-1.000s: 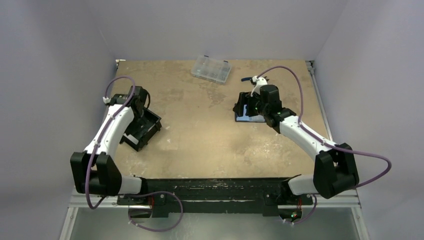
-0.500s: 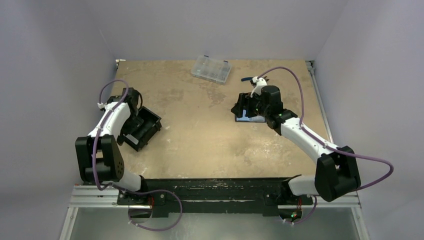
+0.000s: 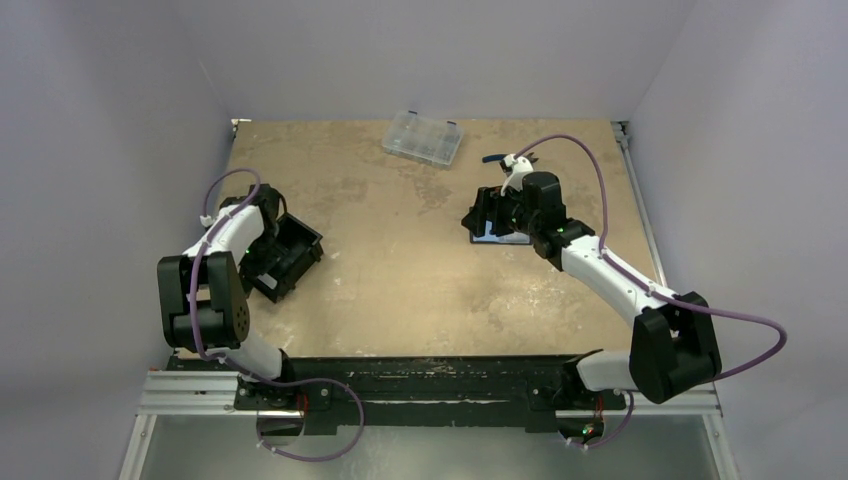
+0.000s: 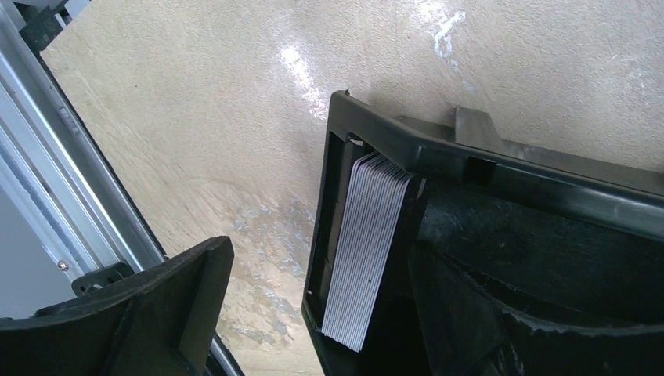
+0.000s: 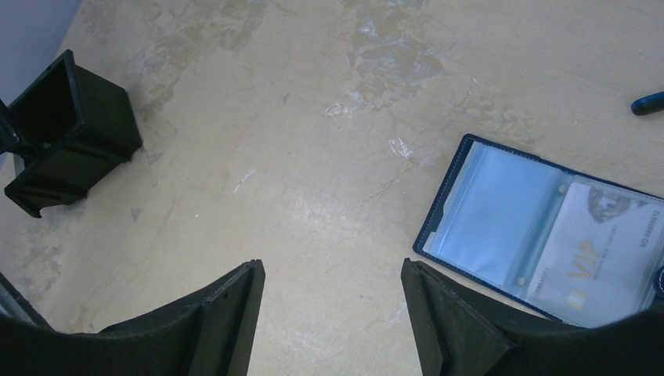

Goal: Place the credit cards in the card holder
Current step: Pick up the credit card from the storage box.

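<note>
A stack of whitish credit cards (image 4: 368,243) stands on edge inside a black open-topped box (image 4: 485,164) at the table's left (image 3: 290,255). My left gripper (image 4: 329,262) is open at that box. One finger hangs outside the box wall and the other is down inside it, so the stack lies between them, untouched. The card holder (image 5: 501,223) lies open flat, navy with clear sleeves, and one pale card (image 5: 591,258) sits in a sleeve. My right gripper (image 5: 330,266) hovers open and empty over bare table just left of the card holder (image 3: 497,236).
A clear plastic compartment case (image 3: 422,137) sits at the back centre. A small blue object (image 3: 493,157) lies behind the right gripper. The metal table rail (image 4: 70,180) runs close to the left of the black box.
The left arm's elbow has moved toward the back of the table and a little right, and its gripper has settled lower at the box's left end with its jaws slightly narrower. The right arm has barely moved.
</note>
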{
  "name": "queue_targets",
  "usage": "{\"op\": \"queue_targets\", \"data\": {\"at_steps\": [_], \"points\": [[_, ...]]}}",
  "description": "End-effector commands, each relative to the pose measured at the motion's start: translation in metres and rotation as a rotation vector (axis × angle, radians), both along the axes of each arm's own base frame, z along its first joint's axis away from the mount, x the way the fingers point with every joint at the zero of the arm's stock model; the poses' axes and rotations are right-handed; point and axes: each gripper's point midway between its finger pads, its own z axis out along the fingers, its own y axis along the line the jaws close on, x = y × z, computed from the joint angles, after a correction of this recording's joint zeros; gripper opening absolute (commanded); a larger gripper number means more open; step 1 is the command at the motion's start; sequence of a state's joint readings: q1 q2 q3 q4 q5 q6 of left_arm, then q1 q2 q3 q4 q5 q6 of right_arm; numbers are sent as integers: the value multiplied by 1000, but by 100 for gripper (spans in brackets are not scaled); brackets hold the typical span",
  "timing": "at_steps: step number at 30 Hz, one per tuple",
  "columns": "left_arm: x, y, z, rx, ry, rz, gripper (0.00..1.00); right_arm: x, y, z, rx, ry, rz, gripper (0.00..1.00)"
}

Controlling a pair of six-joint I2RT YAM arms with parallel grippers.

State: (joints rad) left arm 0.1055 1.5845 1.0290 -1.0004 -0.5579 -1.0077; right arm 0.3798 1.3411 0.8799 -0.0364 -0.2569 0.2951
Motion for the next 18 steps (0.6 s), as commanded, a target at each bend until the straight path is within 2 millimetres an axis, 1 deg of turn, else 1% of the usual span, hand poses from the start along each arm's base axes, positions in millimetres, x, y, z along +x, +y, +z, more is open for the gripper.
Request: {"op": "queue_targets", "data": {"at_steps": [1,12,18], "points": [[-4,9,11,49,-22,28,86,0,5,14,31,-41,18,73],[-3,6,28,29,-43,14,74,-1,6,11,32,-30,24,73],[1,5,32,23,-64,4,61,-2,7,10,35,-26,28,73]]}}
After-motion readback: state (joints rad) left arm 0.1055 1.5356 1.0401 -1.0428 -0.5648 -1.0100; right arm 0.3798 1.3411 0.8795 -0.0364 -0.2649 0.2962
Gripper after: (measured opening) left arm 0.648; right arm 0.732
